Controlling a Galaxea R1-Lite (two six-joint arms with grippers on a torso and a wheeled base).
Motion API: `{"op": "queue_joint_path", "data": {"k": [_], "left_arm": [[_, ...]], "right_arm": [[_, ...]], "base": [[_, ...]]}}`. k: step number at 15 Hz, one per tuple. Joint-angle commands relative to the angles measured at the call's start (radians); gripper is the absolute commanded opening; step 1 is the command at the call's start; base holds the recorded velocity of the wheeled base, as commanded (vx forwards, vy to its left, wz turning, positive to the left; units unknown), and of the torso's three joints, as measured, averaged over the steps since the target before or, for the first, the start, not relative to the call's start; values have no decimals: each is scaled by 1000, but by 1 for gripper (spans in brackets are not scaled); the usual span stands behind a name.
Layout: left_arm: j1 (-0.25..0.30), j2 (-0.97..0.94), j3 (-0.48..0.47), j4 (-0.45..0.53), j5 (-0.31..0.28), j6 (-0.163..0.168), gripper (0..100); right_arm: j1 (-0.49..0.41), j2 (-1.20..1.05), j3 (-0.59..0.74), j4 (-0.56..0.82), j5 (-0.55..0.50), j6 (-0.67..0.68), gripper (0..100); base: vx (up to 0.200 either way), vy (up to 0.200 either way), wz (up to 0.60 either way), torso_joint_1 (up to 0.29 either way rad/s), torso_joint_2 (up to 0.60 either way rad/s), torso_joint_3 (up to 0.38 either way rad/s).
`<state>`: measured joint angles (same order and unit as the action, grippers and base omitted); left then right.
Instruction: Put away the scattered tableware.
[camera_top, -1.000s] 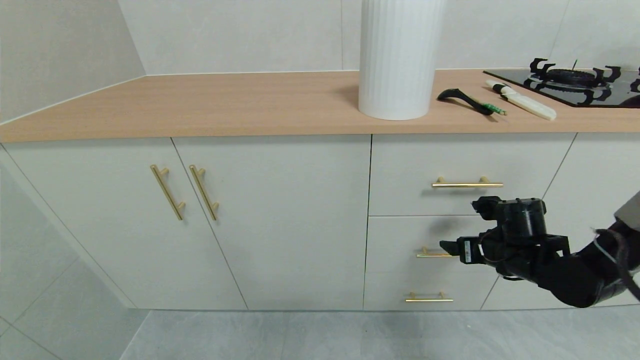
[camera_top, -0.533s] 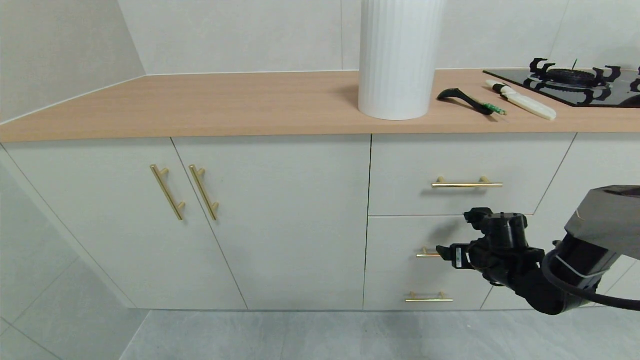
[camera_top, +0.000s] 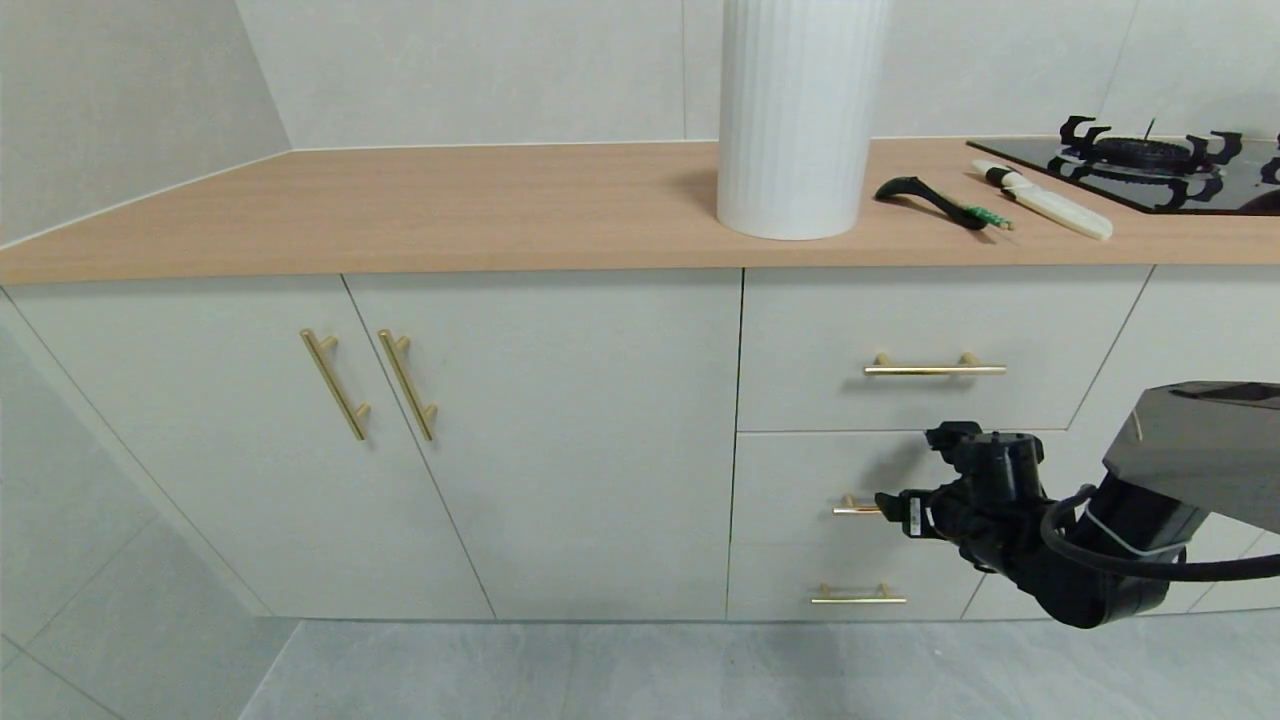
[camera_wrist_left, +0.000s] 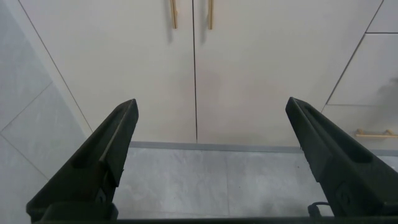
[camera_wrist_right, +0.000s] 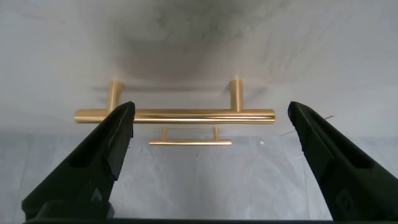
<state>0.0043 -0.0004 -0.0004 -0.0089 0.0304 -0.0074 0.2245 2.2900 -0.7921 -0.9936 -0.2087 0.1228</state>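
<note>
A black scoop with a green handle (camera_top: 940, 205) and a white knife (camera_top: 1045, 203) lie on the wooden counter (camera_top: 450, 205), to the right of a tall white ribbed container (camera_top: 795, 120). Below them is a stack of three drawers. My right gripper (camera_top: 888, 500) is level with the middle drawer's brass handle (camera_top: 855, 510), right in front of it. In the right wrist view that gripper (camera_wrist_right: 209, 115) is open, its fingers (camera_wrist_right: 109, 152) on either side of the handle (camera_wrist_right: 174, 116) with nothing held. My left gripper (camera_wrist_left: 208, 162) is open and empty, low before the cupboard doors (camera_wrist_left: 261, 74).
A gas hob (camera_top: 1150, 160) sits at the counter's right end. The top drawer handle (camera_top: 935, 369) and bottom drawer handle (camera_top: 858, 599) are above and below my right gripper. Two cupboard door handles (camera_top: 370, 385) are to the left. Grey floor (camera_top: 600, 670) runs along the cabinet base.
My right arm has shifted left and slightly down, bringing its gripper closer to the middle drawer handle. The items on the counter have not moved.
</note>
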Motion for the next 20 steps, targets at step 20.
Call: {"op": "queue_joint_path", "data": {"k": [20], "left_arm": [[0, 0, 0, 0, 0, 0, 100]], "right_arm": [[3, 97, 2, -74, -24, -14, 100]], "base": [[0, 0, 0, 0, 0, 0]]}}
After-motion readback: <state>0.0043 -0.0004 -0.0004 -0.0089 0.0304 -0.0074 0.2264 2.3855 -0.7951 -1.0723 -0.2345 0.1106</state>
